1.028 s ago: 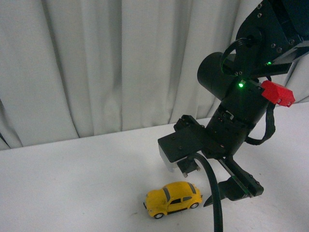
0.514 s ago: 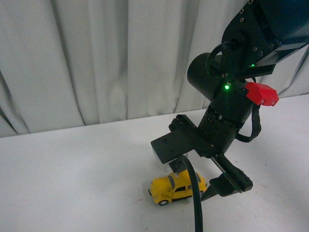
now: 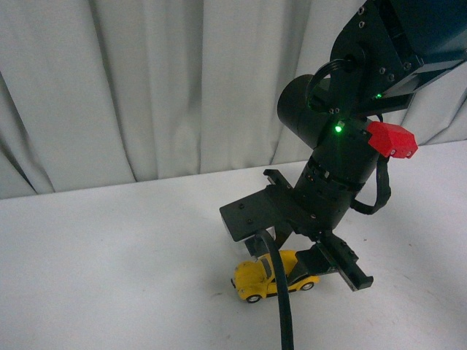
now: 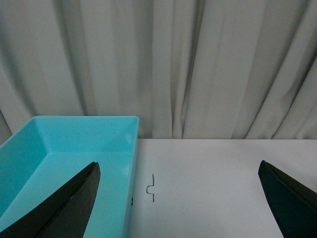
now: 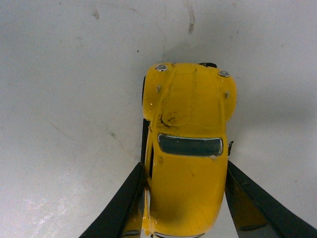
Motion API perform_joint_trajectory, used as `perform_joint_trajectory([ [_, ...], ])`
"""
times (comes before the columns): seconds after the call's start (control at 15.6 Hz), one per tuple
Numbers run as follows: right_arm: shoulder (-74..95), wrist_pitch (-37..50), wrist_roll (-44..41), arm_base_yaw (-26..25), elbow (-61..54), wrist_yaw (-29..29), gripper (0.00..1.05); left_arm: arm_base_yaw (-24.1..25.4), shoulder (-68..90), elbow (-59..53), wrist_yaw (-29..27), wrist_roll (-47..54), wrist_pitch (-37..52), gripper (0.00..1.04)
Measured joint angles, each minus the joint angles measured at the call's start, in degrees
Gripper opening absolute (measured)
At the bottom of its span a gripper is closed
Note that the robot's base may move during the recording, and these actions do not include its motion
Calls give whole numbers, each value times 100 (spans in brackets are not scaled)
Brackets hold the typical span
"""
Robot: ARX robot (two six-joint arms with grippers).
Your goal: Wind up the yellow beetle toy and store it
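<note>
The yellow beetle toy stands on its wheels on the white table, towards the near edge in the front view. It is partly covered by the right arm, which reaches down over it. A black cable hangs in front of the toy, and a red block and a green light show higher on the arm.

In the right wrist view the right tool is spread with the toy between its two dark fingers. One finger lies along each flank, right beside the yellow body; whether they press on it I cannot tell. The toy's nose points away from the wrist, with two small headlights, a dark scuff on the bonnet and the windscreen behind it.

The left tool is spread wide, and nothing sits between its fingers. It hangs over another part of the table, where a turquoise bin stands against the pale curtain. A small dark hook-shaped mark lies on the table just beside the bin's wall. The toy is not in the bin — it is on the bare table under the right arm.
</note>
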Motion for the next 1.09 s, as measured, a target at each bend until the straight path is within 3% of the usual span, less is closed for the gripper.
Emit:
perform_joint_trajectory([
  [0.06, 0, 0, 20, 0, 2, -4, 41, 0, 0, 0, 0, 0, 0, 98],
  [0.26, -11, -4, 37, -11, 11, -33, 35, 0, 0, 0, 0, 0, 0, 98],
  [0.84, -118, 267, -50, -98, -254, 125, 34, 0, 0, 0, -2, 0, 0, 98],
  [1.09, -127, 334, -466, -310, -332, 155, 34, 0, 0, 0, 0, 0, 0, 98],
])
